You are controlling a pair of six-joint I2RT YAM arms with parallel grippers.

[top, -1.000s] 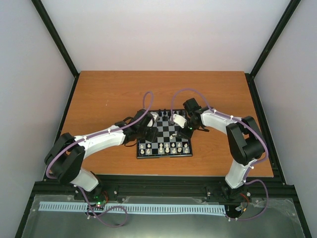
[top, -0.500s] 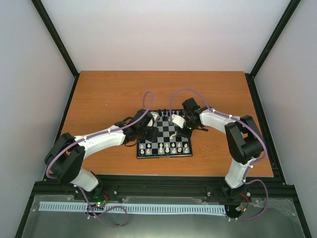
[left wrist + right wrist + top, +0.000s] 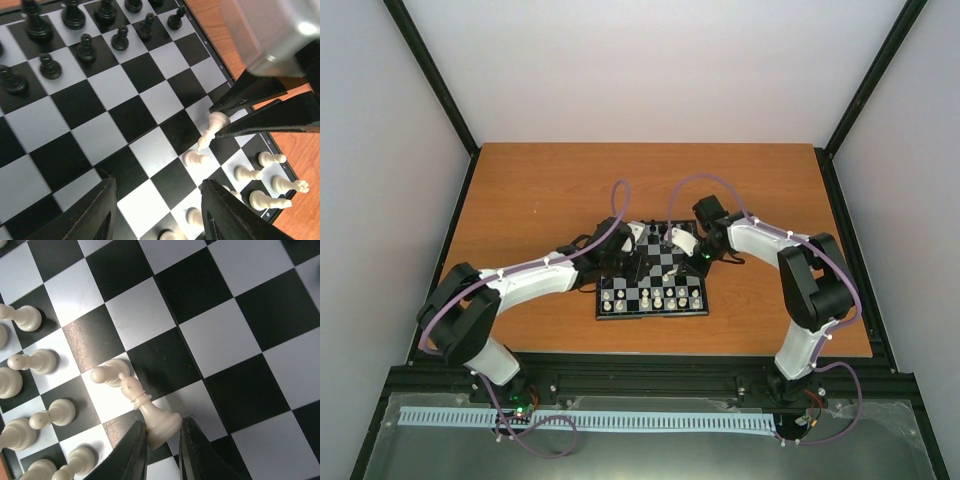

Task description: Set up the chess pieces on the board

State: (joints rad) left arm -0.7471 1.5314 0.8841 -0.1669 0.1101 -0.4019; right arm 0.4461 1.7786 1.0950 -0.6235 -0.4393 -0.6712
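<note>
The right gripper [image 3: 162,440] pinches a white piece [image 3: 150,415] by its wide end, above the white half of the board [image 3: 240,315]. The piece tilts, its narrow end pointing at a pawn [image 3: 111,374] just beside it, so it probably needs righting. The left gripper [image 3: 157,210] hangs open and empty over the board's middle.

The table [image 3: 540,190] and the board [image 3: 650,314] are taken in from high above, behind the arm bases [image 3: 785,395]. The squares just ahead of the left gripper [image 3: 157,200] and the right gripper [image 3: 162,426] are seen closely from each wrist. The cream piece [image 3: 150,410] in the right gripper is shown in both wrist views
</note>
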